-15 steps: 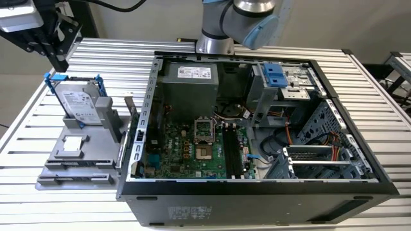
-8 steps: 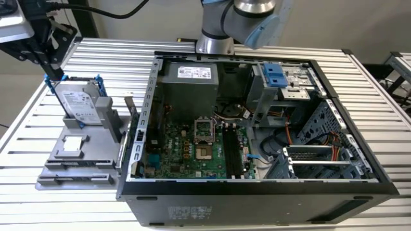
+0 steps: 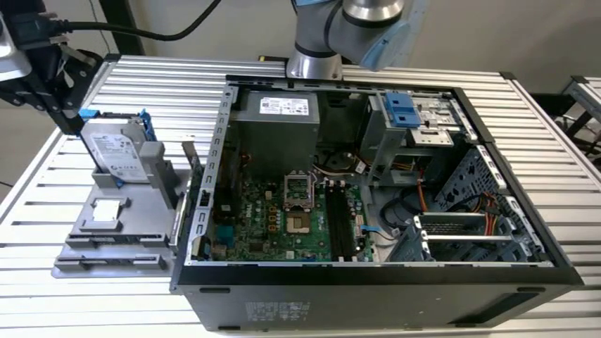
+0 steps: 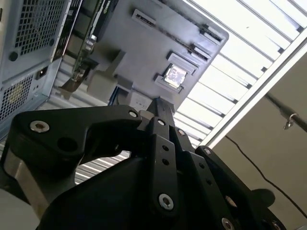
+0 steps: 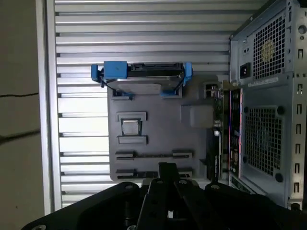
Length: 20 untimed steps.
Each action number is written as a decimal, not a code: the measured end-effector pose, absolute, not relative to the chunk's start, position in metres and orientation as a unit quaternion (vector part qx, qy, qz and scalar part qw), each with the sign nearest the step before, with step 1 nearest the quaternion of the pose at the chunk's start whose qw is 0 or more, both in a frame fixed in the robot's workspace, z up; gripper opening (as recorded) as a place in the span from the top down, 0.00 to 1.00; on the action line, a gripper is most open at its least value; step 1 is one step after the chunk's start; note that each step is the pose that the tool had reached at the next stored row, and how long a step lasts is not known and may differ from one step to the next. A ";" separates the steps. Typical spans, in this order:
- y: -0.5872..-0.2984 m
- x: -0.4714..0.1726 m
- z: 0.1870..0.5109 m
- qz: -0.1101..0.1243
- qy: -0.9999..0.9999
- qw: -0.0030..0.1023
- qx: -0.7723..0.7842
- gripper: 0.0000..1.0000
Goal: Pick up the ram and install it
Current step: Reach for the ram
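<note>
My gripper (image 3: 67, 120) hangs at the exterior view's far left, above the table beside the grey parts fixture (image 3: 141, 232). In both wrist views its black fingers (image 4: 160, 110) meet at one tip (image 5: 168, 168), shut with nothing between them. On the fixture, a thin dark strip (image 5: 153, 155) stands on edge between two grey holders; it looks like the ram, though its colour does not show. In the first wrist view the fingertip lines up with the holder row beside that strip. The open computer case (image 3: 216, 176) shows the green motherboard (image 3: 281, 218) with long black slots (image 3: 340, 222).
A blue-framed silver hard drive (image 3: 120, 151) stands upright on the fixture close under my gripper. A small square chip (image 5: 129, 127) sits in a pocket mid-fixture. A green expansion card (image 5: 218, 124) stands between fixture and case. The slatted metal table (image 3: 94, 303) surrounds everything.
</note>
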<state>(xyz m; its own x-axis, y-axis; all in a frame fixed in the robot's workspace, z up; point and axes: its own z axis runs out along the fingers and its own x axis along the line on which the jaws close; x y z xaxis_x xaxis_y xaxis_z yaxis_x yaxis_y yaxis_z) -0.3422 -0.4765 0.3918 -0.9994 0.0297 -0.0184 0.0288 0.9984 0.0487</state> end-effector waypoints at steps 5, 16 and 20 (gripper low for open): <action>-0.493 -0.342 0.392 0.024 1.000 0.010 0.015 1.00; -0.525 -0.344 0.391 0.024 1.000 0.010 0.015 1.00; -0.525 -0.344 0.391 0.024 1.000 0.010 0.015 1.00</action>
<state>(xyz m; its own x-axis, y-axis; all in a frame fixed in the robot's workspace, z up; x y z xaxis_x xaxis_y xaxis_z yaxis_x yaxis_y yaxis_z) -0.3443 -0.5254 0.3912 -0.9994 0.0297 -0.0185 0.0287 0.9984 0.0487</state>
